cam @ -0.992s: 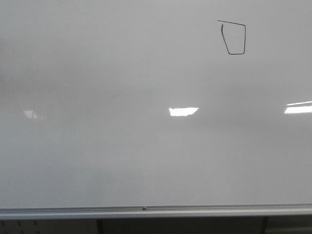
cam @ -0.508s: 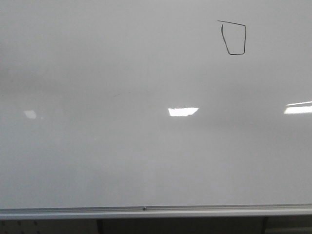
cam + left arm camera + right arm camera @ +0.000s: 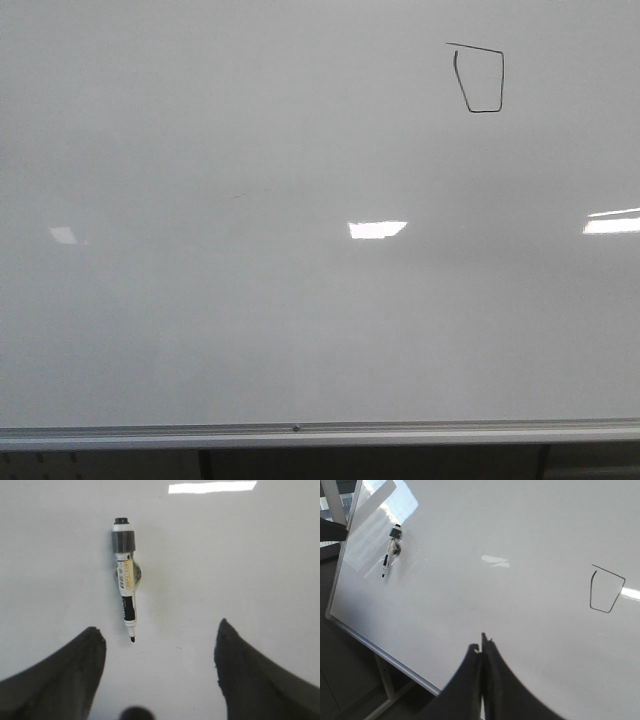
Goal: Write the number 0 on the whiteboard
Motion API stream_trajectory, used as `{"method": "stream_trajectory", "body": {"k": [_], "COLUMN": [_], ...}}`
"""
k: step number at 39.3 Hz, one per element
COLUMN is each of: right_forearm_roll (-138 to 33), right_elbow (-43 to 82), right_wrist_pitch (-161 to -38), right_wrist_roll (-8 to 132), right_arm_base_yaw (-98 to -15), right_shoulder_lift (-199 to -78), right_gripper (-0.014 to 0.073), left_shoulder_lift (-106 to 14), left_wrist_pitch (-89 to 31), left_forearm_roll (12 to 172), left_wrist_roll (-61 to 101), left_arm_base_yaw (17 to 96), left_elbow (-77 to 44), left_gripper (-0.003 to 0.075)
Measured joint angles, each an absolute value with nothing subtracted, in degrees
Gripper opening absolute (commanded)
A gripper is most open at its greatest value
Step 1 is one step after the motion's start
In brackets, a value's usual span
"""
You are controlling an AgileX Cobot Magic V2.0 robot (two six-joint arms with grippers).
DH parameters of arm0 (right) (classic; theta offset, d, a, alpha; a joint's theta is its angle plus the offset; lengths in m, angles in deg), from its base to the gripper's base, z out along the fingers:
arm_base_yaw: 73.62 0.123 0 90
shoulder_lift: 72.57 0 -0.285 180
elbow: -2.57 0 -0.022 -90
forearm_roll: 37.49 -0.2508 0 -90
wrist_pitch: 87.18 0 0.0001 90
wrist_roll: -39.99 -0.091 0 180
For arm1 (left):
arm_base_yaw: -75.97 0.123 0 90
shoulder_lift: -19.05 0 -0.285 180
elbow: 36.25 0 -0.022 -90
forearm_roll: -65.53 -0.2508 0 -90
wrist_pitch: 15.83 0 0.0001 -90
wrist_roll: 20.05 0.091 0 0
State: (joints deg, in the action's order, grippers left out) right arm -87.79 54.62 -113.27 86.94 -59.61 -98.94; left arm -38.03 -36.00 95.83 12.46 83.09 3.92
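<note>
The whiteboard [image 3: 300,300] fills the front view, its silver rail along the lower edge. The number 0 [image 3: 480,78] is a thin black angular loop at the board's upper right; it also shows in the right wrist view [image 3: 605,592]. A marker [image 3: 126,597] with a grey cap end is held on the board, uncapped tip toward my left gripper [image 3: 160,637], which is open, empty and a short way back from it. The marker also shows in the right wrist view [image 3: 390,550]. My right gripper [image 3: 482,647] is shut and empty in front of the board. Neither gripper shows in the front view.
Bright light reflections lie on the board [image 3: 377,229] and at its right edge [image 3: 612,222]. The board's aluminium rail [image 3: 380,652] and a stand leg [image 3: 387,685] show in the right wrist view, with dark floor beyond the edge.
My left gripper has moved up and opened wider; otherwise only slight shifts in the light reflections on the board.
</note>
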Motion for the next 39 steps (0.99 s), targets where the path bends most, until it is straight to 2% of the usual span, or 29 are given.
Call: {"method": "stream_trajectory", "body": {"k": [8, 13, 25, 39], "right_forearm_roll": [-87.79, -87.79, -87.79, -87.79], "right_elbow": [54.62, 54.62, 54.62, 54.62], "right_wrist_pitch": [-113.27, -113.27, -113.27, -113.27], "right_wrist_roll": [86.94, 86.94, 86.94, 86.94], "right_arm_base_yaw": [-59.61, -59.61, -59.61, -59.61], "right_shoulder_lift": [-98.94, -98.94, -98.94, -98.94], "right_gripper": [-0.0069, -0.0069, -0.0069, -0.0069], "left_shoulder_lift": [-25.34, -17.62, -4.56, -3.24], "left_wrist_pitch": [-37.37, -37.47, -37.68, -37.68], "left_forearm_roll": [95.96, 95.96, 95.96, 96.66], "left_wrist_roll": [12.46, 12.46, 12.46, 12.46], "left_arm_base_yaw": [83.09, 83.09, 83.09, 83.09], "left_elbow": [9.3, 12.68, 17.75, 17.9], "left_gripper": [0.0094, -0.0012, -0.002, -0.002]}}
